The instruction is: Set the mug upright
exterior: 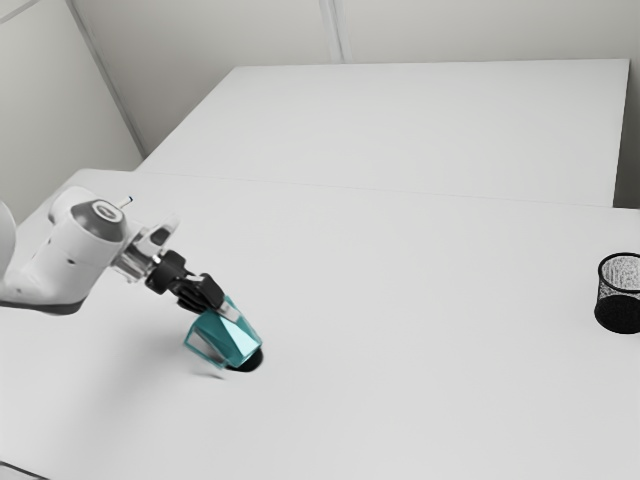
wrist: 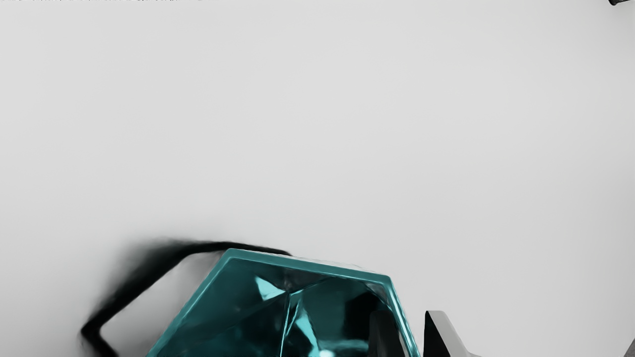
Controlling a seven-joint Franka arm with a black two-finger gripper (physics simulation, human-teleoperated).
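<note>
Exterior view. A teal, faceted, metallic-looking mug (exterior: 225, 342) is tilted over a plain white surface (exterior: 400, 300), in the part towards the exterior view's left, nearer the surface's far-left corner than its far-right stretch. The black two-finger claw (exterior: 229, 312) meets the mug at its upper end, and the white arm (exterior: 72, 255) comes in from the exterior view's left. The angular handle (exterior: 204, 356) projects towards the exterior view's left, with a dark shadow (exterior: 249, 362) beneath the lower end. Whether the base touches the surface cannot be told. A black wire-mesh cup (exterior: 620, 312) stands well apart, at the exterior view's right.

Wrist view. The mug's mouth opens towards the claw, exposing the six-sided rim (wrist: 307, 265). One finger is inside the mouth and the other outside; they stand close together, narrowly parted, and appear to pinch the side wall between them. A dark angular band (wrist: 144, 277) lies beside the mug; handle or shadow, it cannot be told which.

Governing relation: the mug's long axis runs from the mouth, at the claw, obliquely down and away to the base. The next move probably calls for tipping the hand steeper, bringing the base beneath the mouth; a thin wall grip could let the mug pivot.
</note>
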